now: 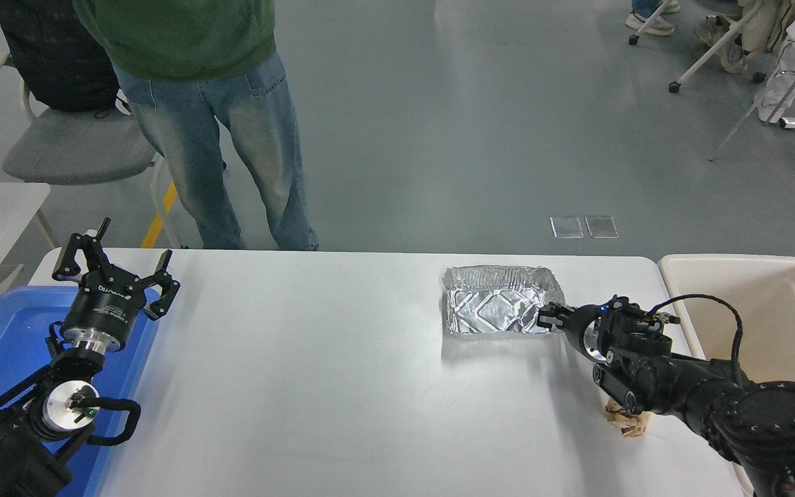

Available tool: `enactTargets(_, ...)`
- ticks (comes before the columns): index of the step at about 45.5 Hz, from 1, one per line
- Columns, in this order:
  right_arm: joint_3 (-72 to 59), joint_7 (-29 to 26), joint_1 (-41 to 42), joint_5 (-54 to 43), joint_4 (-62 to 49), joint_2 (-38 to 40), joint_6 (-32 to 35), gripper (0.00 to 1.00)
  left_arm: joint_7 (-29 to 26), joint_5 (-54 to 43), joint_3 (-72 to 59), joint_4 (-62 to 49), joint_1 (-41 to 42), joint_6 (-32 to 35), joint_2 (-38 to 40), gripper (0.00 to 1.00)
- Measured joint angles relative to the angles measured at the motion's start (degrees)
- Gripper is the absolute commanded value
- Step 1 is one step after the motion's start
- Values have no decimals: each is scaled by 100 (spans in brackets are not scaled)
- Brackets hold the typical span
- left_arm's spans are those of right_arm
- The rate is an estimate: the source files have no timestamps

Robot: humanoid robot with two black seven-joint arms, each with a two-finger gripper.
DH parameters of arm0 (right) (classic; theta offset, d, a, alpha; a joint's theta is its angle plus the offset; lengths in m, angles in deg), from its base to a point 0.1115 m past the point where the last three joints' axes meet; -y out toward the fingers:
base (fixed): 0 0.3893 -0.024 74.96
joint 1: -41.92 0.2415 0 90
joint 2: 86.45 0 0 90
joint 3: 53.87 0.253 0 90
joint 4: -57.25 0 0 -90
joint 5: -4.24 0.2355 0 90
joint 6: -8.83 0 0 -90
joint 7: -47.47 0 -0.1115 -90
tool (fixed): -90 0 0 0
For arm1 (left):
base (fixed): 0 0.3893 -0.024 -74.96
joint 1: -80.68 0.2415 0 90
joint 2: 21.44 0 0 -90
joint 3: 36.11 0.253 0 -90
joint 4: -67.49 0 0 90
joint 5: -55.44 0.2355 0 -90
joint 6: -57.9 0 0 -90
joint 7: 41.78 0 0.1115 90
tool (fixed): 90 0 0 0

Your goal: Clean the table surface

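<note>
1. Only one bit of writing is seen: white letters on the left gripper (116, 270), too small and upside down to be read.
2. The table surface (315, 373) is seen as a big, smooth, white top with rounded corners. It fills the lower middle of the view, and its long side runs from left to right.
3. A shiny foil tray (501, 300) is set on the far right part of the table, with its long side also running left to right.
4. The tray's right rim is pinched by the right gripper (548, 317), whose fingers are closed on it.
5. The left gripper is held spread wide, above a blue bin (4, 338) at the table's left edge.
6. A crumpled brown scrap (626, 421) is seen under the right arm.
7. A cream tub (770, 304) is placed just beside the table's right edge.
8. A grey floor (473, 124) is seen behind, where a person (211, 103) in jeans is standing close to the table's far side, next to a grey chair (73, 145).
</note>
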Motion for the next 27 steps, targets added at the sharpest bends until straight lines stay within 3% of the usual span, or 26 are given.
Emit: enactTargets(27,40,356,817,387,221,129,766,0,4,0,0,0,0,0,-1,99)
